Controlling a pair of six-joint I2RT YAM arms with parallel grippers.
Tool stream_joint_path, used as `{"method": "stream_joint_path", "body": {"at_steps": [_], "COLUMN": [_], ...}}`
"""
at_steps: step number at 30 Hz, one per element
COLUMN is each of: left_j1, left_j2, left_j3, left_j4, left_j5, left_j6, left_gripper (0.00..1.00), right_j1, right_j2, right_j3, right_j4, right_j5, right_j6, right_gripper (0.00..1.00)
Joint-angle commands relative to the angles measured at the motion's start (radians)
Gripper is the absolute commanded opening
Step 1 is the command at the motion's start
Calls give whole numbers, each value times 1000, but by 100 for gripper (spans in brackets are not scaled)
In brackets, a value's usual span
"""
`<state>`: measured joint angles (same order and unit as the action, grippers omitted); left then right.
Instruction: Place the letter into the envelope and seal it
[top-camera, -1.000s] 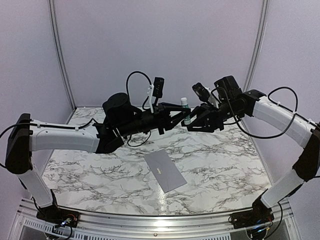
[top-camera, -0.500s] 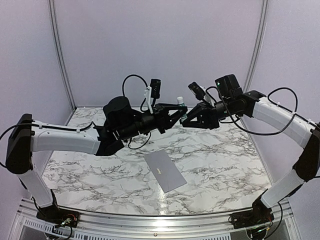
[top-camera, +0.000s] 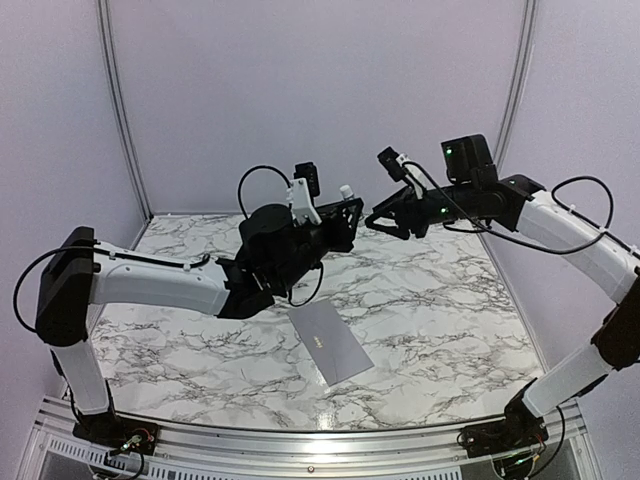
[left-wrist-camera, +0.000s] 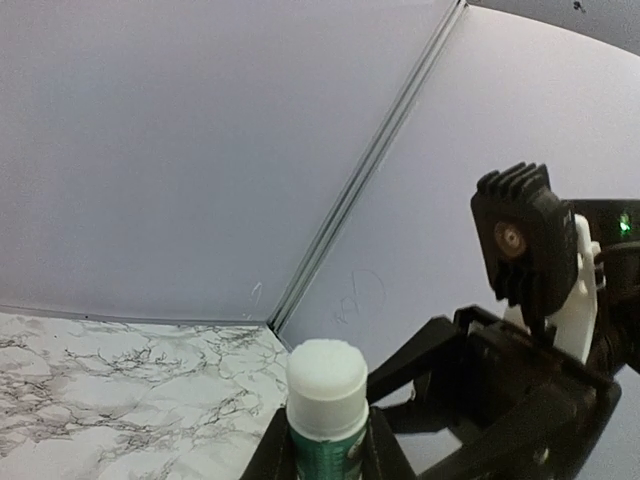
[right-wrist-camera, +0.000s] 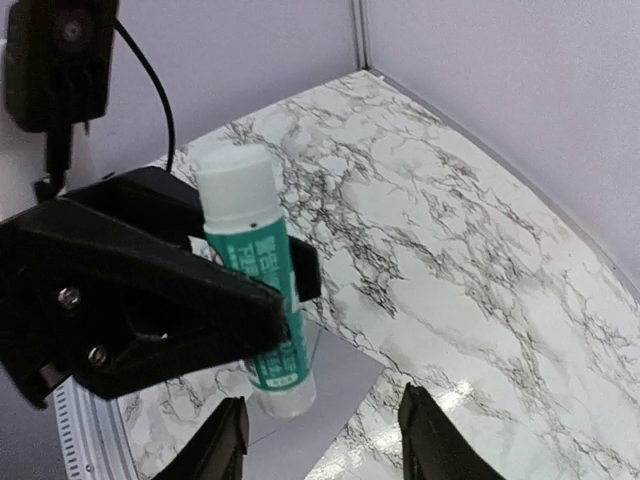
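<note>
Since approx a sec earlier the L arm had pulled back toward its own side, taking the glue tube with it. The R gripper, which had been up against the tube's lower end, had come off it and stood apart to the right. The L gripper was raised well above the worktop, over its far half. Its jaws were closed narrow on the green middle of the glue tube, which stood roughly upright w/ a white top above the fingers and a white base below them. Prob held high like that so the other arm could work on the tube in free air, away from the paper. Whether the white top was a cap or bare glue I couldn't tell. Below, the envelope lay flat on the worktop close to the near edge, approx midway btwn the left and right edges, skewed, untouched by either arm. No sign of the letter in any view; likely already inside, but that's a guess, and the flap's state was unclear too. The R gripper hung just right of the tube at about the same height, fingers parted w/ nothing btwn them, touching nothing. Judged stage: sealing prep, glue in hand, not yet brought down to the flap
</note>
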<state>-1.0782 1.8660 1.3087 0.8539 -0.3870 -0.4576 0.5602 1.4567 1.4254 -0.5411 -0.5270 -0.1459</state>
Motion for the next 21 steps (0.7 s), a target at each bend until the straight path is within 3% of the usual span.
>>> {"method": "stream_joint_path", "body": {"at_steps": [1, 5, 8, 21], "left_j1": [36, 77, 91, 95], "left_j2": [-130, -197, -216, -142], "left_j3": [-79, -133, -140, -70], "left_j4": [4, 7, 10, 64], "left_j5": [206, 510, 643, 796], "left_j6": [70, 95, 86, -2], "left_gripper": [0, 0, 0, 0], "right_j1": [-117, -148, -148, -18], "right_j2": [-76, -45, -14, 49], "right_j3": [-22, 3, 9, 75], "right_j4": [-4, -182, -231, -236], "right_j5": [-322, -588, -702, -769], "right_j6": [-64, -292, -331, -327], "right_gripper": [52, 51, 49, 53]}}
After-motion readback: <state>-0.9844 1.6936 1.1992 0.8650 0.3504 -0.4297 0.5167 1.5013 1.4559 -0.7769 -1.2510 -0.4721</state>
